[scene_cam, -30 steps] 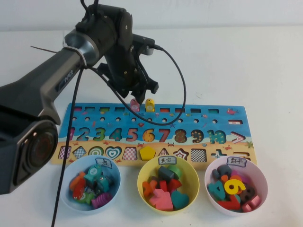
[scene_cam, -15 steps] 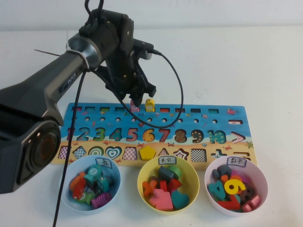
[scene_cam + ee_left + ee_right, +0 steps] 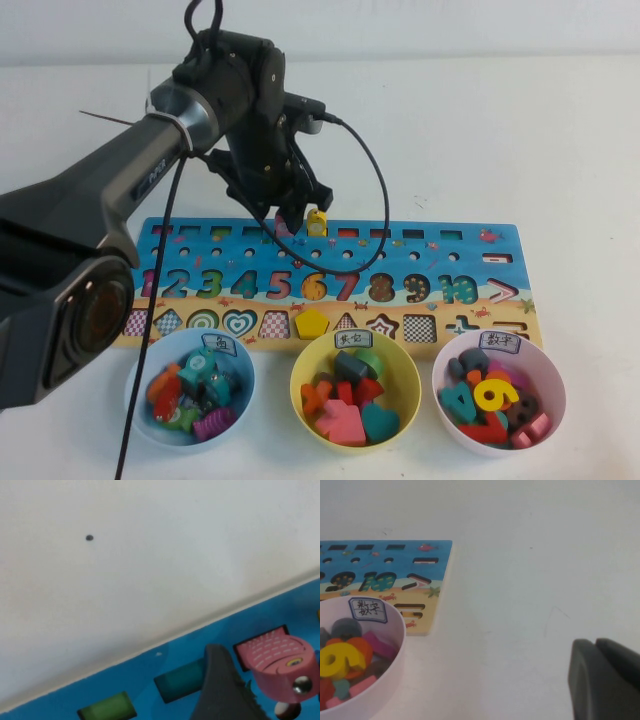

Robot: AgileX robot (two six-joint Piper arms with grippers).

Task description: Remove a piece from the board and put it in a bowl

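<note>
Since a second ago my left gripper has dropped right onto the pink piece in the far row of the board, just beside the yellow block. From above the arm hides most of the piece, but the fingers are not clamped on it. Closer to me sit the pale blue bowl, yellow bowl and pinkish bowl. My right gripper hangs over bare table with its fingers together.
</note>
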